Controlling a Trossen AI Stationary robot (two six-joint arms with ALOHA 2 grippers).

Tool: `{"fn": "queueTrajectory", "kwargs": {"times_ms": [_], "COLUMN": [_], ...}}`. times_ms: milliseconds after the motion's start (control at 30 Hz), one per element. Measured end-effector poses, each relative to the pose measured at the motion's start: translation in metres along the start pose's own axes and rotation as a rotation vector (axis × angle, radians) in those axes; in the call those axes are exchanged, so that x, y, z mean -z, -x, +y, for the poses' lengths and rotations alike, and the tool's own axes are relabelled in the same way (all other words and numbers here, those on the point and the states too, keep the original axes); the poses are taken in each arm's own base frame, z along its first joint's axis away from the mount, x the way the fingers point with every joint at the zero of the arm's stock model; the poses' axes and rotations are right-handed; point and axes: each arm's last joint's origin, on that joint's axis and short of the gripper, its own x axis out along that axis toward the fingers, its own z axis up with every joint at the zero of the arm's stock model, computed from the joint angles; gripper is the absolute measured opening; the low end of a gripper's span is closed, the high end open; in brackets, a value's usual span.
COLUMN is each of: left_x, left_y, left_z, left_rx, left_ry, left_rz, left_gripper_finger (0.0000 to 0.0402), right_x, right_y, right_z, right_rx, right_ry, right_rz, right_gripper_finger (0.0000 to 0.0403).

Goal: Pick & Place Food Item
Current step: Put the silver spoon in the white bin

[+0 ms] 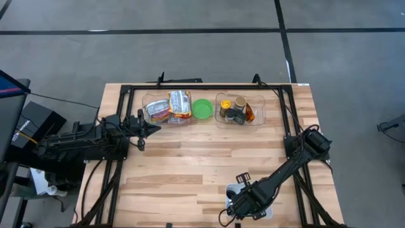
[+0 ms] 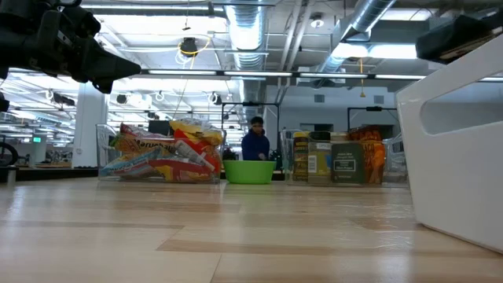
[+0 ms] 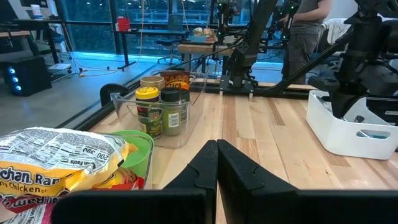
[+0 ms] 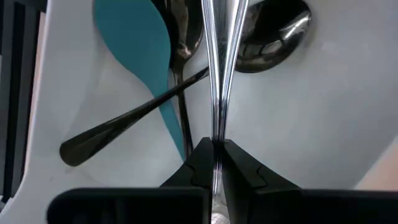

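Ramen packets (image 1: 179, 104) lie in a clear bin (image 1: 149, 100) at the far side. Beside it stand a green bowl (image 1: 202, 108) and a second clear bin with spice jars (image 1: 239, 109). My left gripper (image 1: 155, 128) hovers level and shut just in front of the packet bin, touching nothing. At the near right, my right gripper (image 1: 243, 206) points down into a white bin (image 1: 233, 189), shut on a shiny metal utensil (image 4: 219, 68). No food item is between its fingers. My right gripper pinches the utensil's thin shiny handle (image 4: 217, 134) between its two fingers from above, pointing down. The handle runs on lengthwise below the fingers into the white bin. Its lower end lies outside the frame, so whether it rests on the bin floor cannot be told.
In the white bin (image 4: 323, 112) lie a teal spoon (image 4: 134, 43) and dark metal spoons (image 4: 273, 34), crossed over each other. A black frame (image 1: 190, 85) runs round the table's far and side edges. Bare wood (image 1: 190, 164) lies between the arms.
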Motion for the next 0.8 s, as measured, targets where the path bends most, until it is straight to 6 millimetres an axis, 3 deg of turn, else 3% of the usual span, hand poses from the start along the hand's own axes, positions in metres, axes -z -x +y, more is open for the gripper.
{"fn": "queueTrajectory", "kwargs": {"times_ms": [800], "left_x": [0.0], "left_y": [0.0], "left_z": [0.0], "left_rx": [0.0], "left_ry": [0.0], "left_rz": [0.0], "left_gripper_finger": [0.0001], "right_x": [-0.0021], "right_y": [-0.0038], "right_z": [-0.0003], "right_rx": [-0.036], "right_ry": [-0.005], "right_rz": [-0.02], "right_gripper_finger": [0.0029]}}
